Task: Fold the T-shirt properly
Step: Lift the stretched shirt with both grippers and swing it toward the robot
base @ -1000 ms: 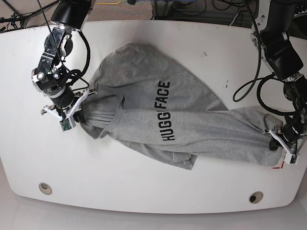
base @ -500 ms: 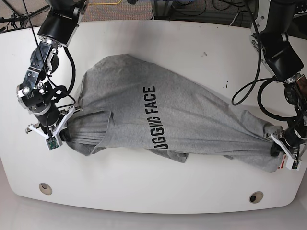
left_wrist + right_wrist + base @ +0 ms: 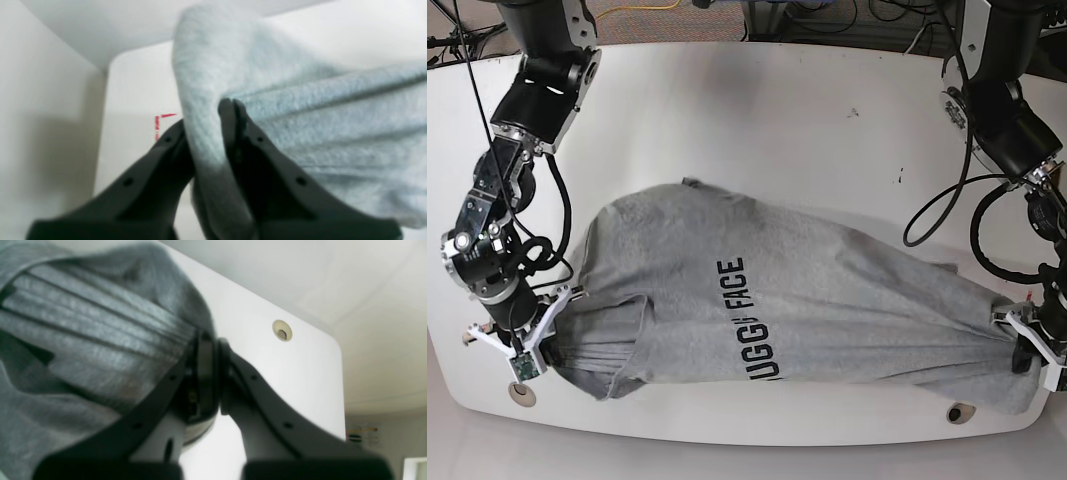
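Observation:
The grey T-shirt (image 3: 777,300) with black lettering is held stretched above the near part of the white table (image 3: 747,110), its print facing up. My left gripper (image 3: 1025,352) is shut on the shirt's bunched right end near the front right corner; in the left wrist view, cloth (image 3: 300,133) runs between the black fingers (image 3: 247,143). My right gripper (image 3: 539,340) is shut on the shirt's gathered left end near the front left edge. Pleated fabric (image 3: 83,350) is pinched between its fingers (image 3: 233,383) in the right wrist view.
Two round grommet holes sit near the table's front edge, one on the left (image 3: 522,393) and one on the right (image 3: 957,412). A red tape mark (image 3: 160,123) shows on the table by the left gripper. Cables lie behind the table.
Both grippers have pulled the shirt toward the front edge of the table while holding its ends. The shirt has been lifted higher, carried forward and spread wider, stretched between them.

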